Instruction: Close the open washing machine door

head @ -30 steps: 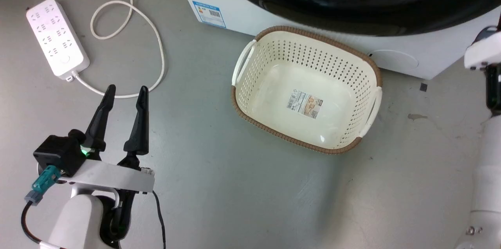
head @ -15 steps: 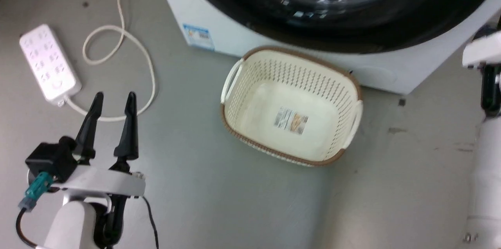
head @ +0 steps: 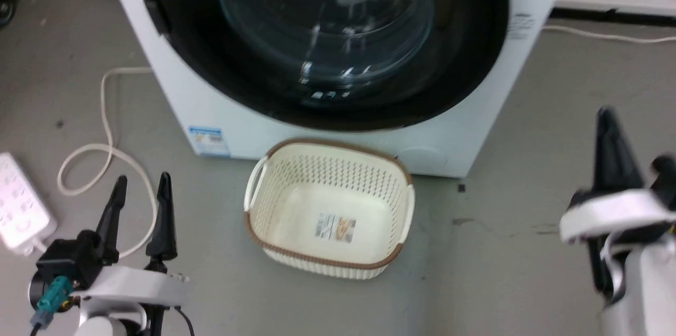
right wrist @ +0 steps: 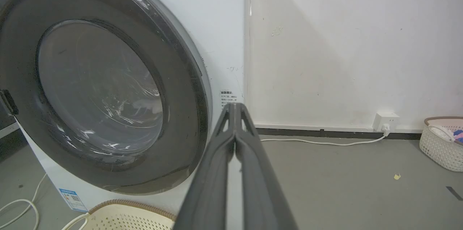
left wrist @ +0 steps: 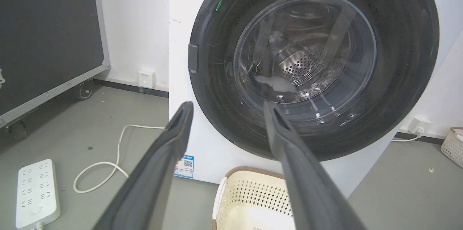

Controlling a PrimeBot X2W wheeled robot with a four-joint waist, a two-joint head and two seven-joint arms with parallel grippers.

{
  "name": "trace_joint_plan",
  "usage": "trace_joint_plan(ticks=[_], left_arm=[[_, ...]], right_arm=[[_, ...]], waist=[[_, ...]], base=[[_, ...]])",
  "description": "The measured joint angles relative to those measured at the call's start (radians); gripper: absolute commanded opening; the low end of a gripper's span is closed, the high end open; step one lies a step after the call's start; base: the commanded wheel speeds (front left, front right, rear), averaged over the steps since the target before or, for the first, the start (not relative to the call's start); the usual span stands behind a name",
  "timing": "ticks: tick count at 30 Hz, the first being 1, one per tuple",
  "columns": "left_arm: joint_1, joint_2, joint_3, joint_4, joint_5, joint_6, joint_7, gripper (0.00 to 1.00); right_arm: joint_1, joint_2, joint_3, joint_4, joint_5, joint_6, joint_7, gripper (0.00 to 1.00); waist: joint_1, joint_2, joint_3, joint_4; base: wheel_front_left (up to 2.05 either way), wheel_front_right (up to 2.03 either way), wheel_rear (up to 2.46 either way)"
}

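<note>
Two-fingered left gripper (head: 143, 180): lower left of the head view, fingers spread apart with nothing between them; in its wrist view they point toward the door.
Right gripper (right wrist: 235, 106): fingers pressed together on nothing in its wrist view; blurred at the lower right of the head view.
Washing machine door (head: 325, 35): upper centre of the head view, lying flat against the front of the washing machine (head: 174, 98); the steel drum (left wrist: 304, 65) shows through its glass.
Blue sticker (head: 210, 140): low on the machine's front, left of the door's bottom.
Basket (head: 317, 262): cream, centre of the head view, just below the machine's base.
Power strip (head: 18, 209): left edge of the head view, white cable (head: 105, 114) looping beside it.
</note>
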Motion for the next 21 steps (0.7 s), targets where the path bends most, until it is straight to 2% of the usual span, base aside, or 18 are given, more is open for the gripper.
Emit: trace_joint_plan(ticks=[10, 17, 18, 19, 20, 21], left_arm=[[0.036, -0.012, -0.041, -0.007, 0.009, 0.004, 0.039, 1.0], [0.037, -0.018, -0.062, -0.001, 0.003, 0.002, 0.065, 1.0], [0.037, -0.019, -0.064, -0.001, 0.003, 0.003, 0.065, 1.0], [0.038, -0.019, -0.067, -0.001, 0.003, 0.004, 0.065, 1.0], [0.038, -0.02, -0.069, -0.001, 0.003, 0.004, 0.067, 1.0], [0.038, -0.02, -0.07, -0.001, 0.002, 0.005, 0.067, 1.0]], right_arm=[[0.26, 0.0, 0.105, -0.127, 0.074, 0.0, 0.029, 0.0], [0.353, 0.0, 0.167, -0.177, 0.093, 0.0, 0.07, 0.0], [0.361, 0.0, 0.17, -0.182, 0.095, 0.0, 0.075, 0.02], [0.366, -0.001, 0.174, -0.186, 0.093, 0.0, 0.077, 0.4], [0.37, 0.0, 0.176, -0.19, 0.092, 0.0, 0.077, 1.0], [0.372, -0.001, 0.178, -0.194, 0.092, 0.0, 0.077, 1.0]], waist=[[0.0002, 0.0, -0.094, -0.064], [0.0003, 0.0, -0.109, -0.072], [0.0003, 0.0, -0.11, -0.071], [0.0003, 0.0, -0.111, -0.07], [0.0003, 0.0, -0.111, -0.068], [0.0003, 0.0, -0.111, -0.067]], base=[[0.0, 0.0, 0.0], [0.0, 0.0, 0.0], [0.0, 0.0, 0.0], [0.0, 0.0, 0.0], [0.0, 0.0, 0.0], [0.0, 0.0, 0.0]])
